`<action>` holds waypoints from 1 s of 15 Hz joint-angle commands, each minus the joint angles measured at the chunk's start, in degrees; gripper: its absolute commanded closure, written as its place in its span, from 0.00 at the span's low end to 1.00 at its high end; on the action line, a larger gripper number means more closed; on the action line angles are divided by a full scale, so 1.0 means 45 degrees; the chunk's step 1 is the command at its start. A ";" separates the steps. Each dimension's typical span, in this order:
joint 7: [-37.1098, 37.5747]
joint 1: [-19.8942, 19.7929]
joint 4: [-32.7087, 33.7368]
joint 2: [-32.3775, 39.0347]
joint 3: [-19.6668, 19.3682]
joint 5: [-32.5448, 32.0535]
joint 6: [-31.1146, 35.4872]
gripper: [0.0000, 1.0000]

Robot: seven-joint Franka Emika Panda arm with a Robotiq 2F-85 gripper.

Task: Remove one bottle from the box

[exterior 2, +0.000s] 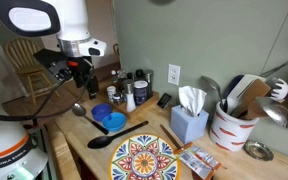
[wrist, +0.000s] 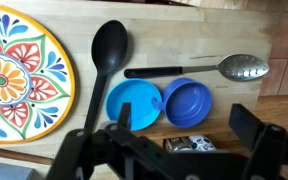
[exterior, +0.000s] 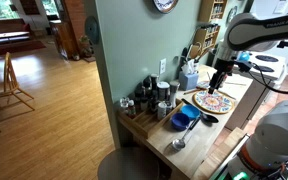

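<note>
In an exterior view the gripper [exterior: 219, 78] is hanging apart from the box [exterior: 141, 118] at the end of the desk [exterior: 202, 147]. In an exterior view the bottles [exterior 2: 126, 92] are standing crowded, so a careless reach could be toppling neighbours. In the wrist view the gripper [wrist: 169, 148] is gaping, empty, over blue bowls [wrist: 134, 103].
</note>
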 commanded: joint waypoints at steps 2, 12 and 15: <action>-0.0040 -0.0064 -0.0116 0.0055 0.0068 0.0054 -0.0019 0.00; -0.0042 -0.0066 -0.0175 0.0092 0.0074 0.0056 -0.0019 0.00; -0.0042 -0.0066 -0.0175 0.0092 0.0074 0.0056 -0.0019 0.00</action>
